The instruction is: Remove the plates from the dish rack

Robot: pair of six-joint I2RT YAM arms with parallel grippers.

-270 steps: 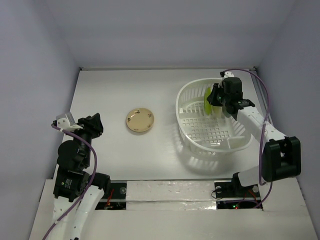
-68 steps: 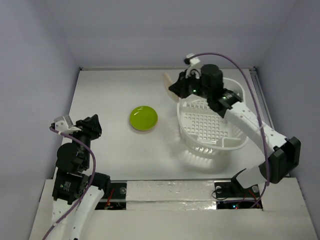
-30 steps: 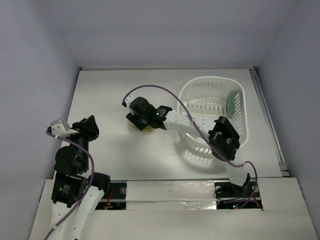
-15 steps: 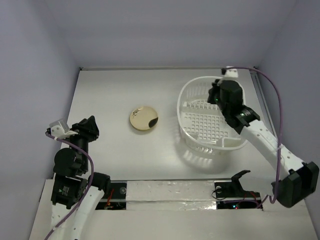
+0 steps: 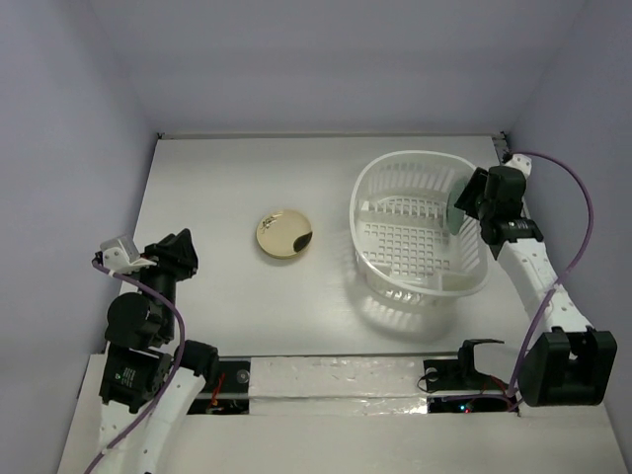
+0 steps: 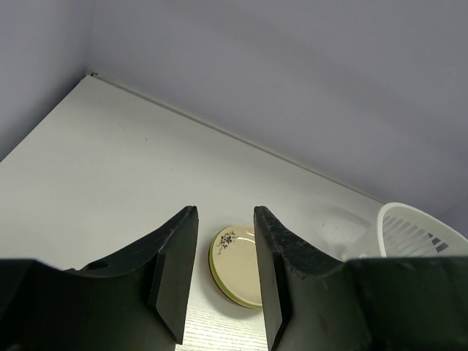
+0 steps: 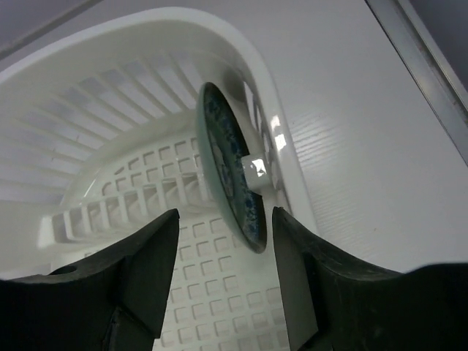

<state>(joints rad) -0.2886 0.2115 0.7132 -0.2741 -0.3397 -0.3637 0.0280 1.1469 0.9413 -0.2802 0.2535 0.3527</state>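
The dish rack (image 5: 415,155), a white slotted basket, stands right of centre. A teal plate (image 5: 455,207) stands on edge inside it against the right wall. My right gripper (image 5: 470,196) hangs over that rim. In the right wrist view the right gripper (image 7: 225,213) is open, with the teal plate's (image 7: 228,175) near edge showing between the fingers, untouched. On the table left of the rack lies a cream plate (image 5: 281,237) on top of a green-rimmed one. My left gripper (image 5: 181,249) waits near the left edge; the left gripper (image 6: 225,212) is open and holds nothing, with the cream plate (image 6: 238,267) seen beyond it.
Grey walls close in the table on three sides. A metal strip (image 7: 424,58) runs along the table's right edge beside the rack (image 7: 183,18). A purple cable (image 5: 578,197) loops off the right arm. The rack's rim (image 6: 413,223) shows at the right of the left wrist view.
The right gripper, over the plate stack a second ago and then over the rack's back, now sits at the rack's right rim by the teal plate. The left arm has stayed put.
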